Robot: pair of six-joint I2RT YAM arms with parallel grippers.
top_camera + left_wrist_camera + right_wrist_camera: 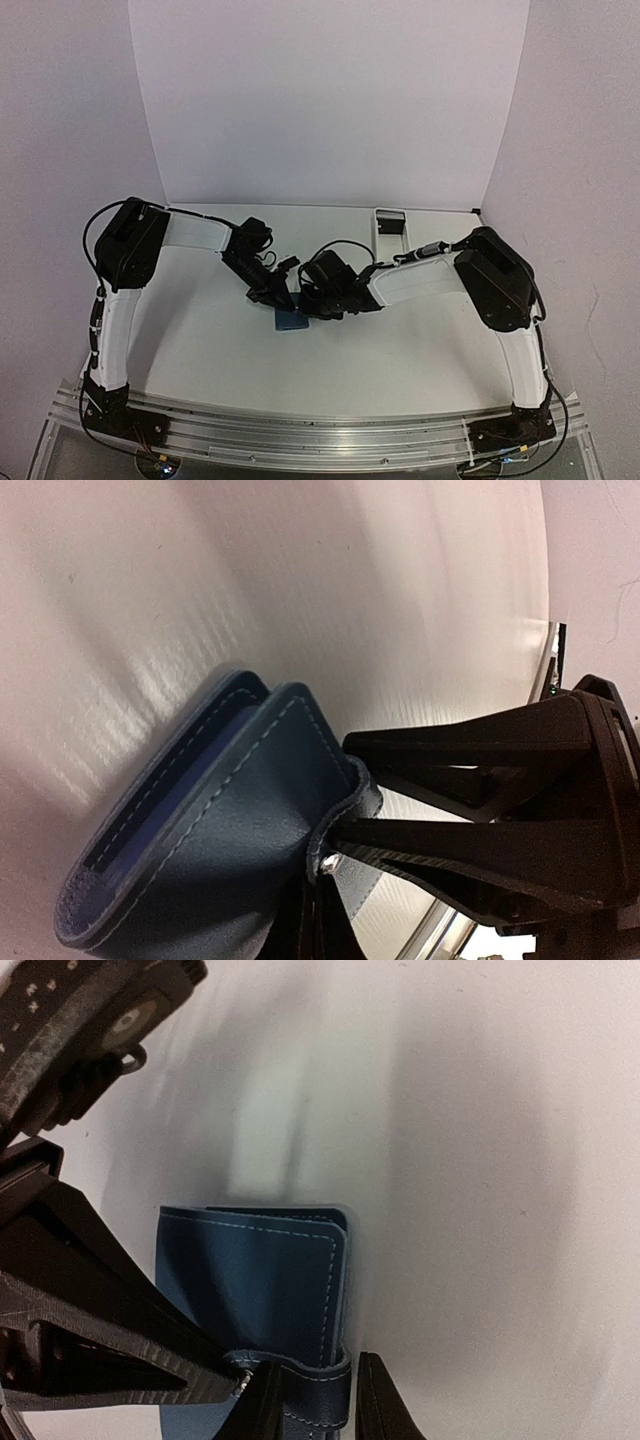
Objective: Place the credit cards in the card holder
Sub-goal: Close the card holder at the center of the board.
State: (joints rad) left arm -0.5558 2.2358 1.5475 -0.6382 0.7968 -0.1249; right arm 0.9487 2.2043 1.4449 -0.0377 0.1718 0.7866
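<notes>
Two-sided work at the middle of the counter (200,345). Far left, rising from its base at the near edge and folding inward: left arm (115,320). At its tip, reaching in low: left end effector (278,297), pinched right down on the card holder (292,321), tips meeting on the cover's edge beside the small metal snap (328,860). Seen from the left wrist, parted into two leather layers with a slot of darker blue lining between. Lies on the counter, dark blue with pale stitching, folded nearly square, on the near side of the two wrists. Just right of the snap, wraps round the edge as a short tab (322,1392). Straddling that tab: right end effector (315,1375), set narrow, one finger (262,1405) against the tab, the other just clear of it with a sliver of counter showing between; no clamp to be seen. Farther right and well back, near the rear wall: long white tray (388,222), well apart from the holder.
</notes>
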